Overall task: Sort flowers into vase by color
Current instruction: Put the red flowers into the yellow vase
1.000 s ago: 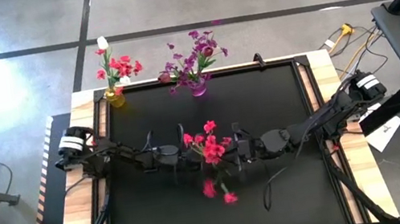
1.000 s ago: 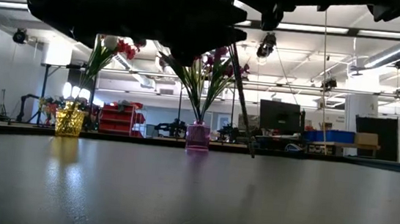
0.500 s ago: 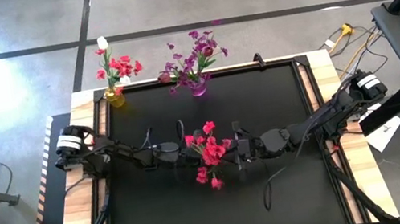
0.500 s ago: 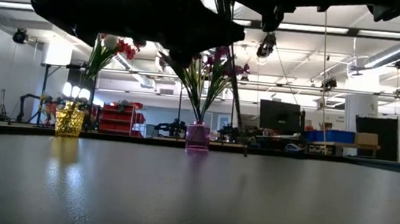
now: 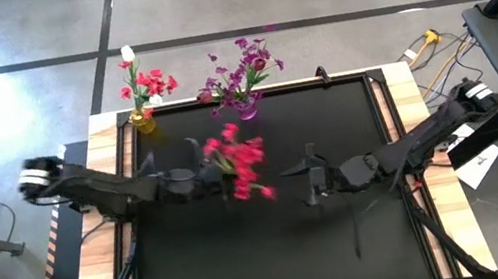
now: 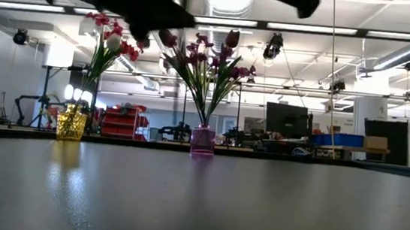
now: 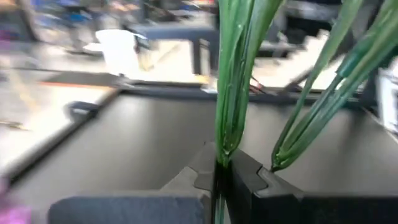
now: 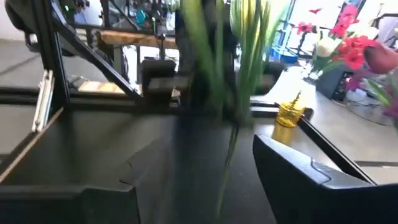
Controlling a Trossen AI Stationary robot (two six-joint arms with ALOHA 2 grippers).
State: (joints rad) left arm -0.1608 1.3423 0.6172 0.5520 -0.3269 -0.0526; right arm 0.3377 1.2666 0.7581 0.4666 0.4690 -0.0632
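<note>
The left arm reaches in from the left edge toward the table centre, with the left gripper (image 5: 209,173) held clear of the surface, its fingers (image 7: 249,177) closed together. The right arm extends from the right edge, its right gripper (image 5: 309,184) raised near mid-table, fingers (image 8: 311,180) spread apart.

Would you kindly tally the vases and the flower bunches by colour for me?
Yellow glass vase: 1
Purple glass vase: 1
Red-pink flower bunches: 2, one in the yellow vase, one held by the left gripper
Purple flower bunch: 1
Total: 5
</note>
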